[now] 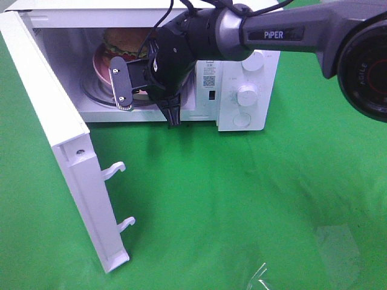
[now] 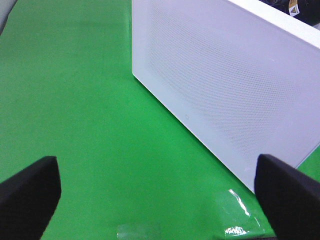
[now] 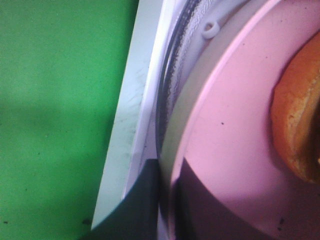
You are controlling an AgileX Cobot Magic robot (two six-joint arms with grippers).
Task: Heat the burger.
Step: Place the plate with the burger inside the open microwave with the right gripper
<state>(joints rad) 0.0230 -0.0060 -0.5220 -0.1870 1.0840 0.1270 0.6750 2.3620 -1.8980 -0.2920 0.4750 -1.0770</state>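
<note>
Right fingers (image 3: 142, 210) pinch the pink plate (image 3: 225, 150) rim inside the microwave (image 1: 242, 118) — burger (image 1: 124, 41) aboard; left fingers (image 2: 30, 195) spread wide above the tabletop (image 2: 75, 100).

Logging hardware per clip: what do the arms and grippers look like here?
The right arm is dark grey with white PiPER lettering, black cables along its top and a red-ringed round joint. The right gripper is black with a silvery screwed finger plate. Of the left gripper only two matte black fingers show.
</note>
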